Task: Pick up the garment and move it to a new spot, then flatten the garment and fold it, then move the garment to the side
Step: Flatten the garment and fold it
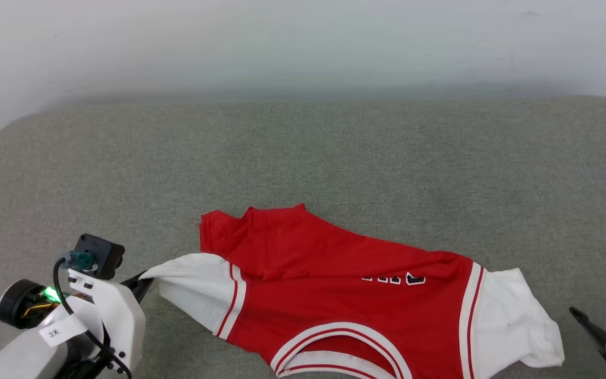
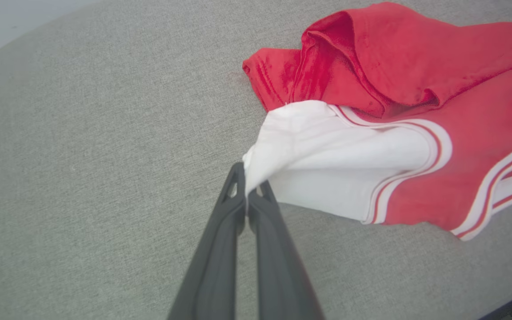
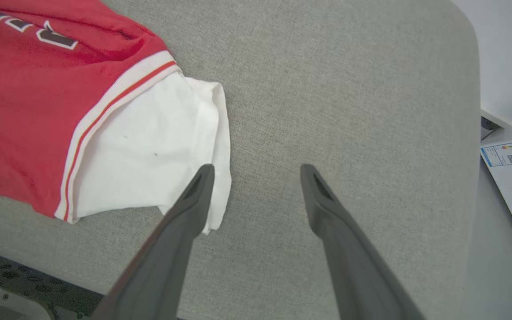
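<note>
Gripping the garment (image 1: 329,263) by a sleeve, the left claw (image 2: 249,178) sits near the worktop (image 1: 303,158) front edge; the right claw (image 3: 256,171) gapes.

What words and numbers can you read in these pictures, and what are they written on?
"3米": on the white tag on the left arm.
Lettering on the red garment: half hidden by a fold, perhaps an "R" at one end; cannot be read whole.
Blue label beside the grey table: small print and a square code, too small to read.
</note>
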